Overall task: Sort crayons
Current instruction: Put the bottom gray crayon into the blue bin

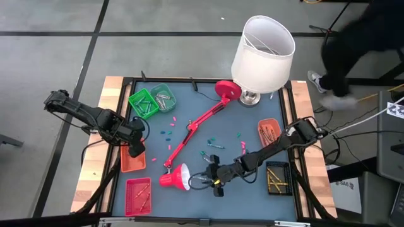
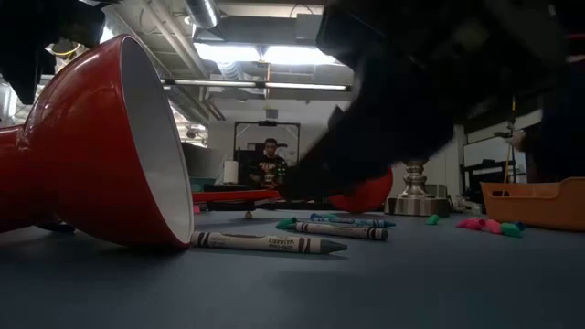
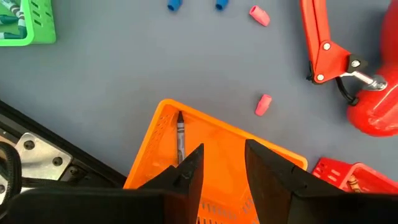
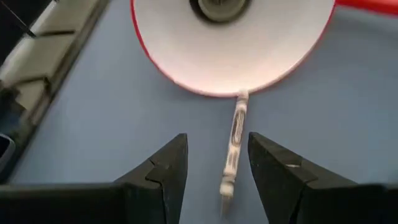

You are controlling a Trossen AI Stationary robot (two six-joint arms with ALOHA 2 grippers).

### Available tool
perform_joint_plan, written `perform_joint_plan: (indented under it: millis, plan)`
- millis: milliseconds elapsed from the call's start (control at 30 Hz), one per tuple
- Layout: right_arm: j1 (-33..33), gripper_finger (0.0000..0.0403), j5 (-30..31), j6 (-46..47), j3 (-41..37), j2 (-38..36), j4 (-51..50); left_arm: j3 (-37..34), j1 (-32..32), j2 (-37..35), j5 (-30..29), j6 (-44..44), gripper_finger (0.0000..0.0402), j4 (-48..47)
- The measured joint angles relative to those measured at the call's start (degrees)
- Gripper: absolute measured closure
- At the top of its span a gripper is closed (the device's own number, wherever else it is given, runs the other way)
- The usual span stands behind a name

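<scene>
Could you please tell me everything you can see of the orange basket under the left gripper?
The orange basket looks like moulded plastic with slotted walls. It stands upright on the blue mat by the table's left edge, above the red basket. One grey crayon lies inside along a wall. The left gripper hangs open above it, holding nothing.

The tabletop [image 1: 189, 107] is a blue-grey mat with wooden side edges; directly on it lie a toppled red desk lamp [image 1: 189, 135], a white-shaded lamp [image 1: 262, 53] at the far edge, two green baskets [image 1: 151, 101], orange baskets at left [image 1: 132, 162] and right [image 1: 268, 130], a red basket [image 1: 138, 195], a dark basket [image 1: 278, 178]; loose crayons [image 2: 268, 242] and small stubs lie scattered mid-mat.
</scene>
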Motion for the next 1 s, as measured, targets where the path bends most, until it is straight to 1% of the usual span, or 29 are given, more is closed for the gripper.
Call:
perform_joint_plan:
  millis: [167, 400, 633, 833, 900, 1000]
  plan:
    - [0.7, 0.0237, 2.9, 0.0, 0.0, 2.5, -0.5, 0.0, 0.0, 0.0, 0.0, 0.0, 0.0301, 0.3]
    - [0.6, 0.0237, 3.1, -0.3, 0.0, 4.0, -0.3, 0.0, 0.0, 0.0, -0.9, 0.0, 0.0301, 1.3]
    - [0.6, 0.0237, 3.1, -2.3, 0.1, 4.1, -0.9, 0.0, 0.0, 0.0, -4.1, 0.0, 0.0301, 3.1]
    - [0.6, 0.0238, 3.1, -2.3, 0.2, 4.1, -1.9, 0.0, 0.0, 0.0, -8.8, 0.5, 0.0301, 5.8]
    - [0.6, 0.0246, 3.1, -2.3, 0.2, 4.1, -2.0, 0.0, 0.0, 0.0, -10.0, 1.2, 0.0301, 6.8]
    - [0.6, 0.0271, 3.1, -2.2, 0.2, 4.1, -2.2, 0.0, 0.0, 0.0, -10.5, 2.4, 0.0301, 7.9]
